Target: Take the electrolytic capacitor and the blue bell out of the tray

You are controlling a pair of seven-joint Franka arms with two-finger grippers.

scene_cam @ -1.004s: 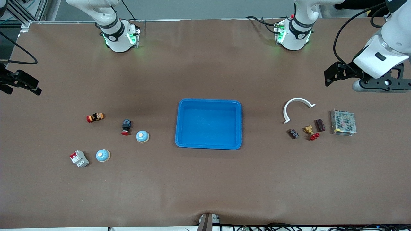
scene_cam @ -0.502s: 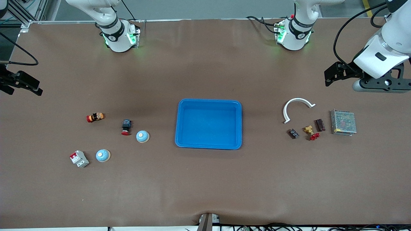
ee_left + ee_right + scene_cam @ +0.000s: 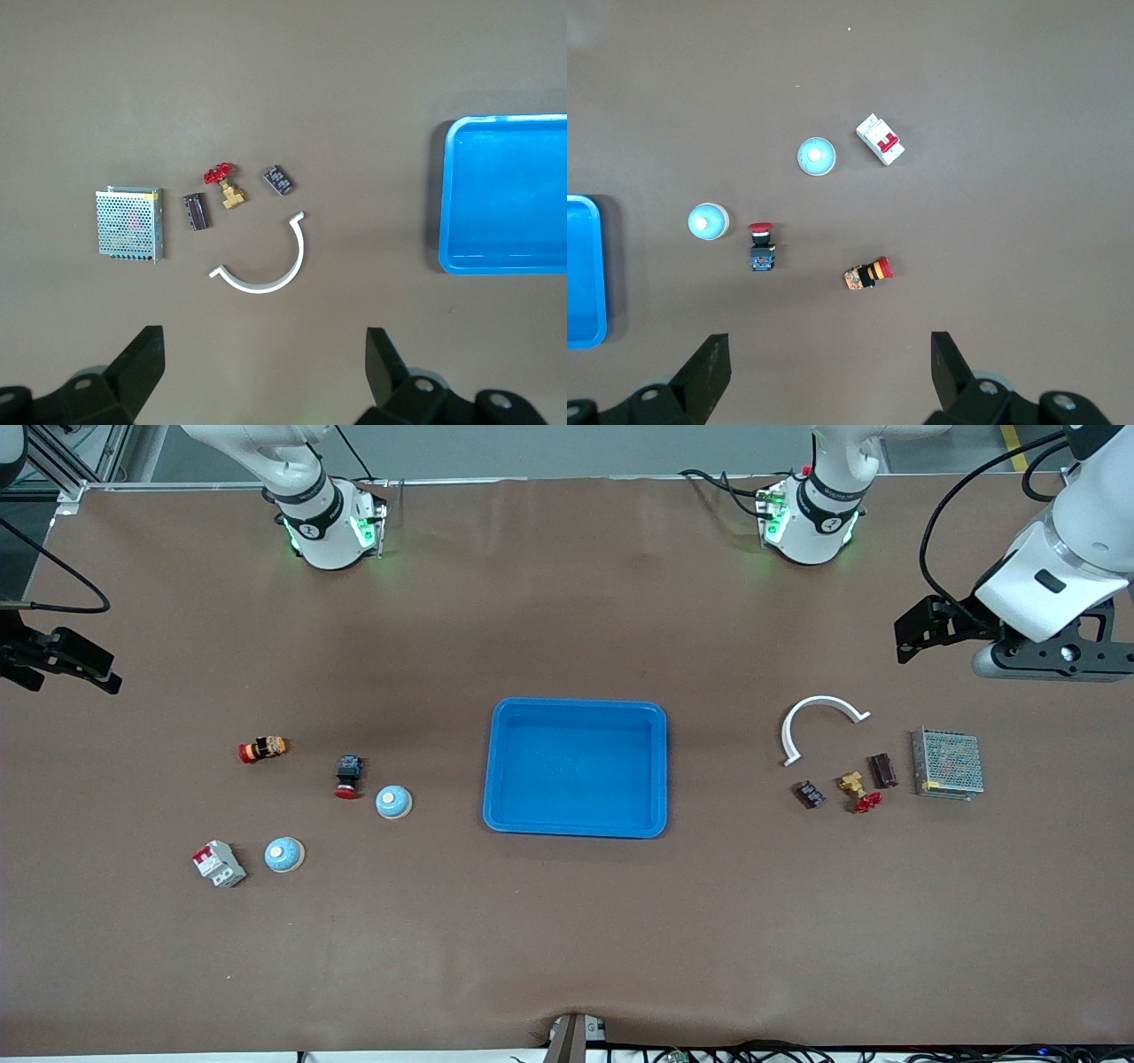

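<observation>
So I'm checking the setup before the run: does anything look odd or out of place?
Yes: the tray holds nothing, though parts should come out of it. Two blue bells already sit on the table toward the right arm's end. Nothing looks spilled or damaged.

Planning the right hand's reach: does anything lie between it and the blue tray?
Yes: a red-capped push button and a blue bell lie on the table between the open right hand and the tray, which holds nothing. The hand is up above them.
</observation>
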